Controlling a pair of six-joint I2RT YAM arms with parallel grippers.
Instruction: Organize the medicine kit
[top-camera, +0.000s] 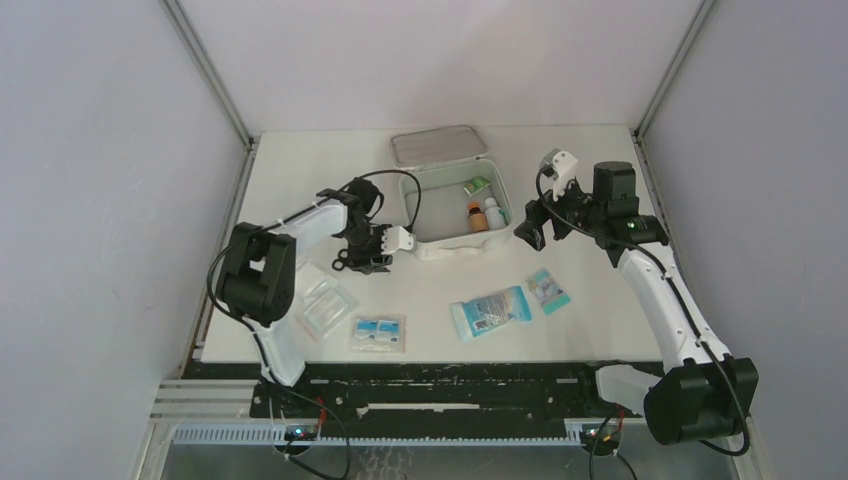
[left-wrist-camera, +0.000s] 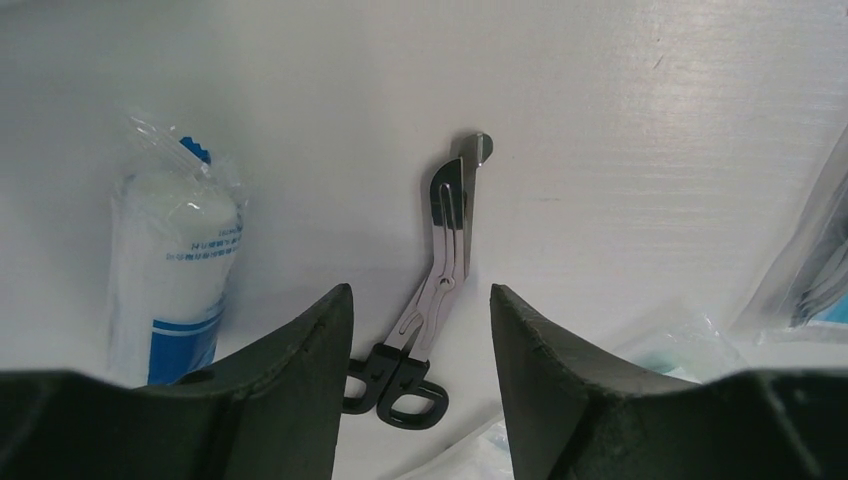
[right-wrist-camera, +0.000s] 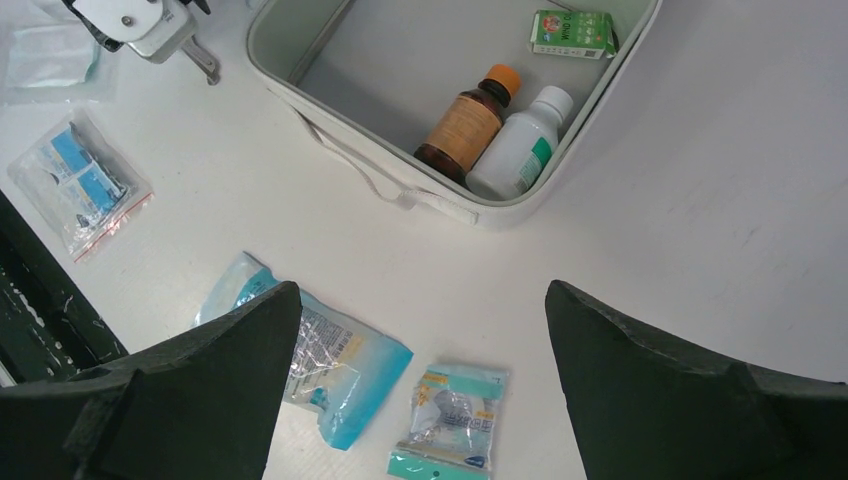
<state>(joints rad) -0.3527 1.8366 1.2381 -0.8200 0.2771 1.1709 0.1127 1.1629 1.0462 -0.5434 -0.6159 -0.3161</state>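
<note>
White table seen from above. Toward nine o'clock, the left claw (top-camera: 366, 256) hovers over bandage scissors (left-wrist-camera: 445, 250), its jaws spread either side of the handles and touching nothing. A wrapped gauze roll (left-wrist-camera: 175, 270) lies at the claw's twelve o'clock. At the table's twelve o'clock sits the medicine kit (top-camera: 455, 247), lid hinged open, holding a brown bottle (right-wrist-camera: 462, 128), a white bottle (right-wrist-camera: 520, 150) and a green box (right-wrist-camera: 572, 33). At the kit's three o'clock the right claw (right-wrist-camera: 420, 300) hangs spread wide and empty. The case looks soft and light, so its walls would likely buckle. The front rim seems the firmest place to grip.
</note>
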